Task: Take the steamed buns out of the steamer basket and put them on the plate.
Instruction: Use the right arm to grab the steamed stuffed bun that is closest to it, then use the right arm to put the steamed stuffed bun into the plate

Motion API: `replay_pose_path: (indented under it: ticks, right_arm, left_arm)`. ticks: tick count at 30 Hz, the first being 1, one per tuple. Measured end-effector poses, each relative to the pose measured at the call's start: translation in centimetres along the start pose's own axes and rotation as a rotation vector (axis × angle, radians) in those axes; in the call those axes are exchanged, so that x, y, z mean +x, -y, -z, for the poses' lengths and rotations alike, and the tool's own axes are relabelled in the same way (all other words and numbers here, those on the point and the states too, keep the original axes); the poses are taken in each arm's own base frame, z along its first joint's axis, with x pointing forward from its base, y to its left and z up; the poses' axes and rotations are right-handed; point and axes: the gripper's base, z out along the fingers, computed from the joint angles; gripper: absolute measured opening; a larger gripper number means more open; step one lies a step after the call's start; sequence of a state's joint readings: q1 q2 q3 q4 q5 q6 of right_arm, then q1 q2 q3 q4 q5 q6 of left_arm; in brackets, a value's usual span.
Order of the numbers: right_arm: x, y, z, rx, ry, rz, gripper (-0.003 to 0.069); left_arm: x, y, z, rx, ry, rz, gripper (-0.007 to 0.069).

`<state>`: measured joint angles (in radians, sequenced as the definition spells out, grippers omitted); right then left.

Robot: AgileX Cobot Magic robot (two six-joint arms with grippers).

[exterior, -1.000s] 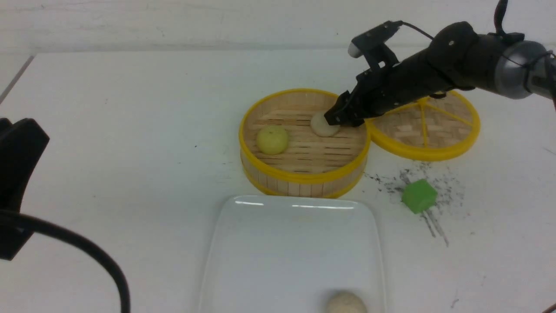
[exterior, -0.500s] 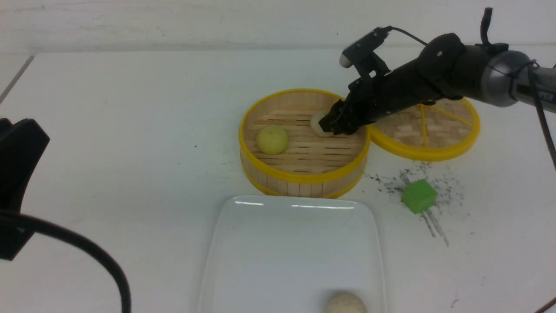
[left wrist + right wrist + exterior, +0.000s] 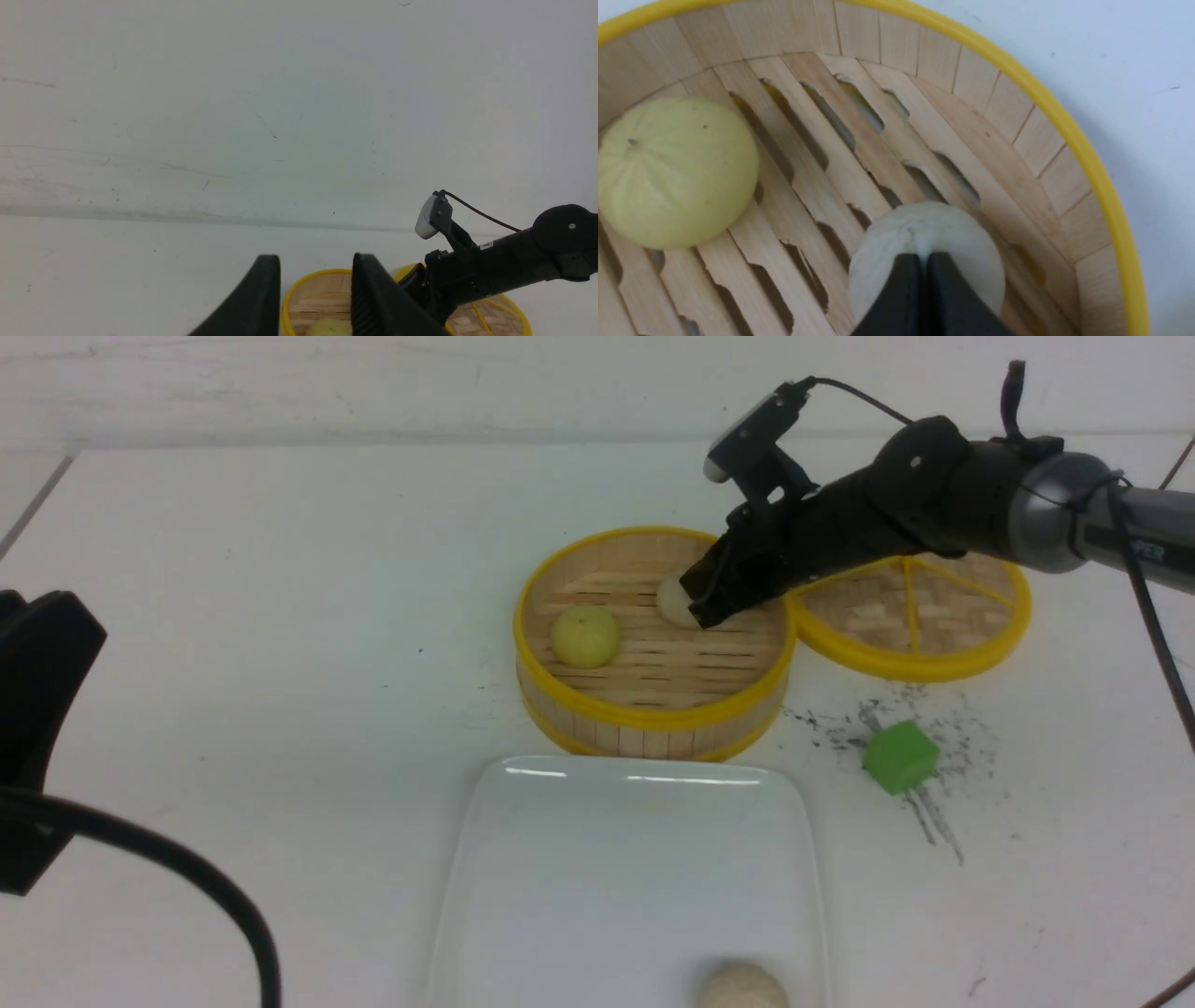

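Note:
The steamer basket [image 3: 653,717] stands mid-table with a pale yellow-green bun [image 3: 585,637] on its left side and an off-white bun [image 3: 669,599] at its right rear. My right gripper [image 3: 702,607] reaches down into the basket. In the right wrist view its tips [image 3: 926,261] are pressed together on the top of the off-white bun [image 3: 882,261], with the yellow-green bun [image 3: 675,172] apart from it. A third, beige bun [image 3: 744,987] lies at the near edge of the white plate [image 3: 597,877]. My left gripper [image 3: 317,284] hangs open and empty, far from the basket.
The flat woven lid [image 3: 920,616] with yellow spokes lies against the basket's right side, under my right arm. A green cube [image 3: 900,757] sits on dark smudges to the right of the plate. My left arm and its cable [image 3: 140,859] fill the near left.
My right gripper has dropped into the basket, shifted slightly left and shut on the off-white bun's top. The bun has slid a little left. The left arm has not moved.

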<state>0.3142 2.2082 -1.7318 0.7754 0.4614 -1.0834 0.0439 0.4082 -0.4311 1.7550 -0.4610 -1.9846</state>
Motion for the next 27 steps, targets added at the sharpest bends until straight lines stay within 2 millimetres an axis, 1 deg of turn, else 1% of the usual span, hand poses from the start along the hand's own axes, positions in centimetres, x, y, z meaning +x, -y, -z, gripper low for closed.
replay_pose_path:
  ticks: [4, 7, 8, 9, 12, 15, 16, 17, 18, 19, 22, 24, 27]
  right_arm:
    - [-0.5, 0.0, 0.4, 0.013, 0.015, 0.019, 0.0005]
    - [-2.3, 0.0, 2.5, 0.030, 0.059, 0.041, 0.0005]
    - [-2.4, -0.1, 2.6, 0.031, 0.063, 0.042, 0.0005]
    - [-3.6, -0.1, 4.1, 0.043, 0.093, 0.059, 0.0006]
    - [-6.0, -0.6, 7.7, 0.057, 0.150, 0.107, 0.0006]
    - [-7.9, -1.5, 11.4, 0.038, 0.180, 0.127, 0.0008]
    - [-8.2, -1.8, 12.5, 0.025, 0.177, 0.121, 0.0009]
    - [-8.4, -2.0, 13.2, 0.016, 0.170, 0.126, 0.0009]
    - [-8.4, -2.1, 13.4, 0.013, 0.168, 0.120, 0.0009]
    - [-8.6, -2.5, 14.5, -0.003, 0.145, 0.120, 0.0009]
    - [-8.4, -3.2, 16.4, -0.034, 0.063, 0.121, 0.0012]
    - [-7.9, -3.6, 17.2, -0.067, -0.014, 0.118, 0.0012]
    - [-7.3, -4.2, 17.6, -0.120, -0.093, 0.095, 0.0012]
  left_arm:
    - [0.0, 0.0, 0.0, 0.000, 0.000, 0.001, 0.0251]
    - [0.0, 0.0, 0.0, 0.000, 0.000, 0.000, 0.0251]
    - [0.0, 0.0, 0.0, 0.000, 0.000, 0.000, 0.0251]
    - [0.0, 0.0, 0.0, 0.000, 0.000, 0.000, 0.0251]
    - [0.0, 0.0, 0.0, 0.000, 0.000, 0.000, 0.0251]
    - [0.0, 0.0, 0.0, -0.001, 0.000, 0.000, 0.0251]
    - [0.0, 0.0, 0.0, -0.001, 0.000, 0.000, 0.0251]
    - [0.0, 0.0, 0.0, -0.001, 0.000, 0.000, 0.0251]
    - [0.0, 0.0, 0.0, -0.001, 0.000, 0.000, 0.0251]
    - [0.0, 0.0, 0.0, -0.001, 0.000, 0.000, 0.0251]
    - [0.0, 0.0, 0.0, -0.001, 0.000, 0.000, 0.0251]
    - [0.0, 0.0, 0.0, -0.001, 0.000, 0.000, 0.0251]
    - [0.0, 0.0, 0.0, -0.001, 0.000, 0.000, 0.0251]
